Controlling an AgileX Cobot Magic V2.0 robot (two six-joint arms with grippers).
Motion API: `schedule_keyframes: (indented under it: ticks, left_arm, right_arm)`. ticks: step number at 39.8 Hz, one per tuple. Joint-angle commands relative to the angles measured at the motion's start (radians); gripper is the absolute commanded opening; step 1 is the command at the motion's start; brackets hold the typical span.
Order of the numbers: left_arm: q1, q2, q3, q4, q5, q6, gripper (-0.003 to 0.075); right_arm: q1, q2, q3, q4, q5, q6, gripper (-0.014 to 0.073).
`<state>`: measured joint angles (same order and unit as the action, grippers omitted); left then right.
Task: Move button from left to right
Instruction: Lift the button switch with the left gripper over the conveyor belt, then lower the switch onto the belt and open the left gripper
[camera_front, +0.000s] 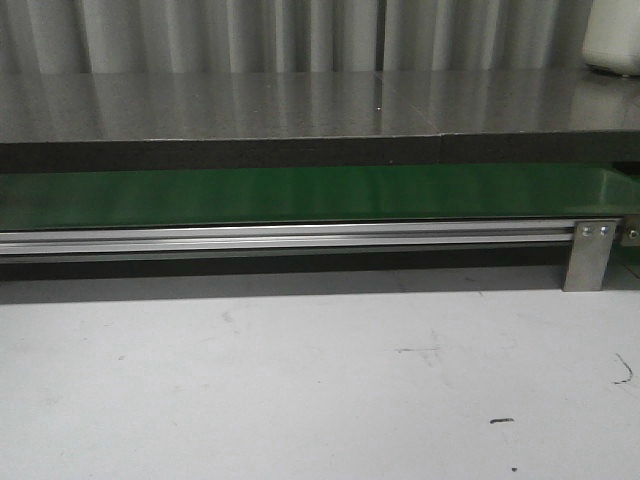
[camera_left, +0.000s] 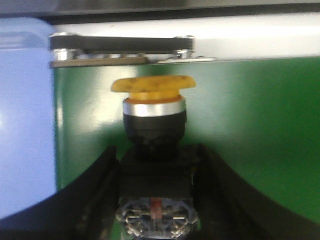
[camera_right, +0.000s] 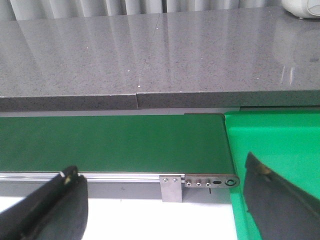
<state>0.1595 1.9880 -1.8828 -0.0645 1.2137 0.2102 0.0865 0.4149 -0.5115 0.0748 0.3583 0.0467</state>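
The button (camera_left: 155, 125) shows only in the left wrist view: an orange-yellow mushroom cap on a silver ring and a black blocky body. My left gripper (camera_left: 156, 200) is shut on its black body, with a black finger (camera_left: 95, 195) pressed against each side, and holds it over the green belt (camera_left: 250, 140). My right gripper (camera_right: 162, 200) is open and empty, its two black fingers (camera_right: 50, 210) spread wide above the white table edge in front of the belt. Neither gripper nor the button shows in the front view.
The green conveyor belt (camera_front: 300, 195) runs across, with a silver aluminium rail (camera_front: 280, 238) and bracket (camera_front: 590, 255) in front and a grey stone counter (camera_front: 300, 100) behind. A bright green bin (camera_right: 280, 145) stands at the belt's right end. A pale blue container (camera_left: 25, 120) stands beside the button.
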Motion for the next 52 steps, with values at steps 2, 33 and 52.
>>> schedule_keyframes:
  ticks: [2,33,52]
  left_arm:
    - [-0.053,-0.047,-0.034,0.040,-0.016,-0.045,0.0081]
    - [-0.060,-0.005,0.134,0.053,-0.078,-0.112,0.0178]
    - [-0.078,-0.034,0.106,-0.024,-0.066,-0.059,0.0588]
  right_arm:
    - [0.000,0.013,-0.038,-0.009,-0.085,-0.004,0.0646]
    - [0.000,0.013,-0.038,-0.009,-0.085,-0.004,0.0646]
    - [0.000,0.013,-0.038,-0.009,-0.085,-0.004,0.0646]
